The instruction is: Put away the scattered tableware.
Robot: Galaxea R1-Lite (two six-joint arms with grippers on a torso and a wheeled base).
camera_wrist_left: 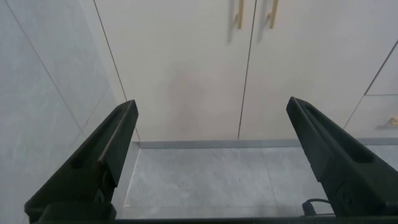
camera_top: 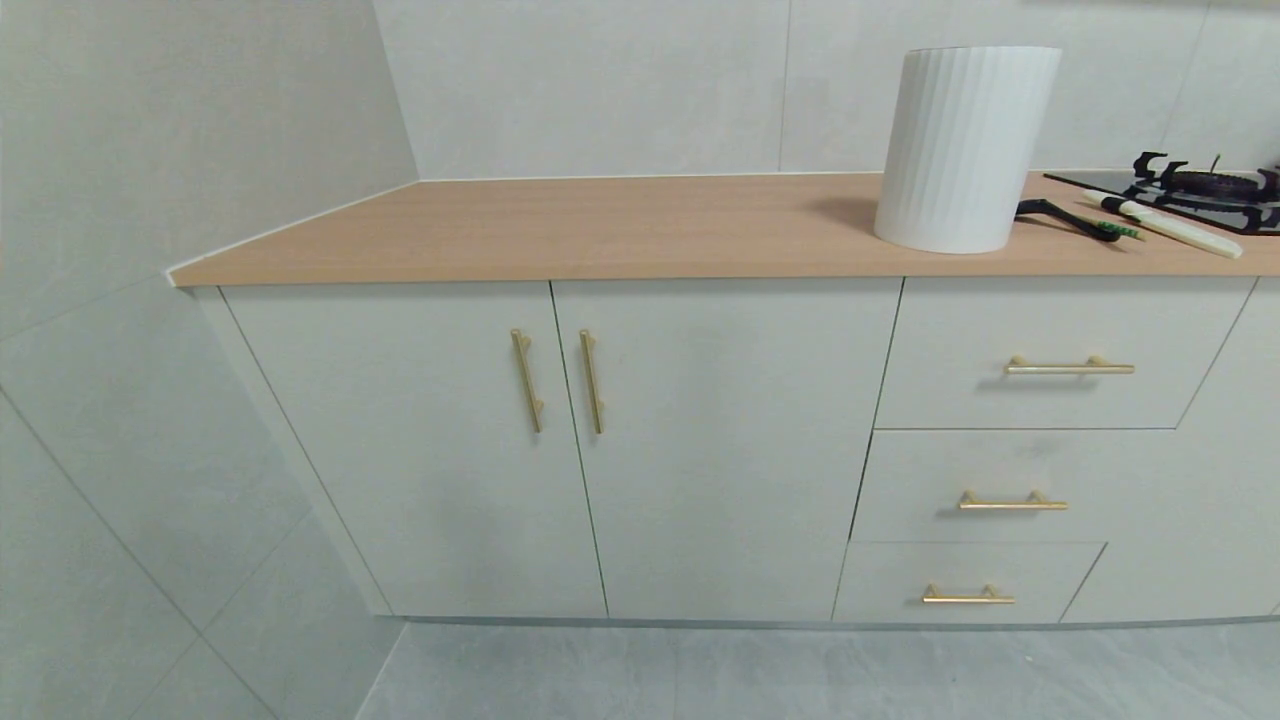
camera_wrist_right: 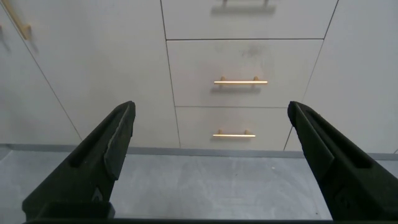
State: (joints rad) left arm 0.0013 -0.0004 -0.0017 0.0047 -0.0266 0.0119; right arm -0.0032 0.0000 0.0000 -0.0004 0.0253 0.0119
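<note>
On the wooden countertop (camera_top: 600, 225) at the right stands a tall white ribbed container (camera_top: 965, 148). Just right of it lie a black-handled utensil (camera_top: 1065, 215), green-tipped chopsticks (camera_top: 1110, 228) and a cream-handled utensil (camera_top: 1180, 228). My left gripper (camera_wrist_left: 211, 130) hangs low in front of the cabinet doors, open with nothing between its fingers. My right gripper (camera_wrist_right: 211, 130) hangs low facing the drawers, also open and holding nothing.
A black stove burner (camera_top: 1210, 185) sits at the counter's far right. Below are two cabinet doors with gold handles (camera_top: 560, 380) and three drawers (camera_top: 1068, 367). A tiled wall (camera_top: 150, 250) closes the left side. Grey floor (camera_top: 800, 675) lies before the cabinet.
</note>
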